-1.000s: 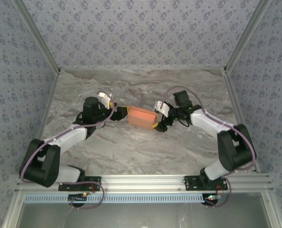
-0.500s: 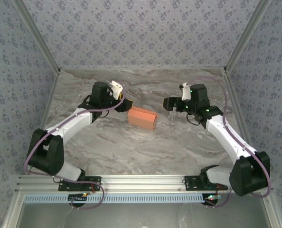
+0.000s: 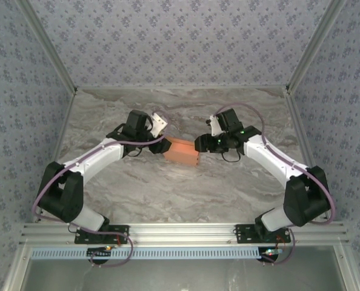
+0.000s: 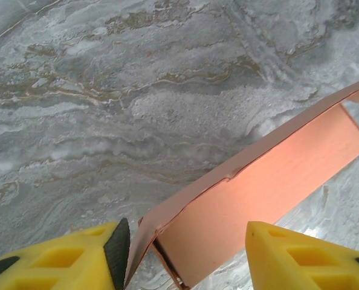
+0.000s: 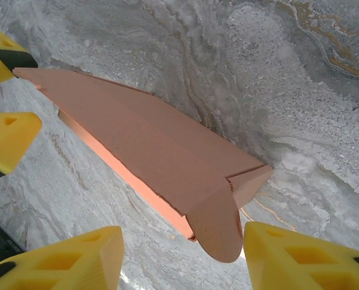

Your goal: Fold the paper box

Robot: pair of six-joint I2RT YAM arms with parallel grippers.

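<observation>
Anchored side by side at the near edge of the table (image 3: 168,194), bowed outward at the elbows, then bent back in toward the middle. Converging there on the paper box (image 3: 181,151), lying mid-table with its long axis roughly left to right (left end slightly farther away than the right). Flanked at the left end by the left end effector (image 3: 163,145) and at the right end by the right end effector (image 3: 198,144), each about equally near and pointing inward along that axis. From the left wrist: jaws partly open astride the box end, one pad (image 4: 118,241) just beside a raised side flap (image 4: 185,193), contact too close to call. From the right wrist: jaws likewise parted, rounded end tab (image 5: 219,232) between them with bare table showing on one side, not clamped. Probably calling next for an inward press from both ends to tuck the loose pieces home.
</observation>
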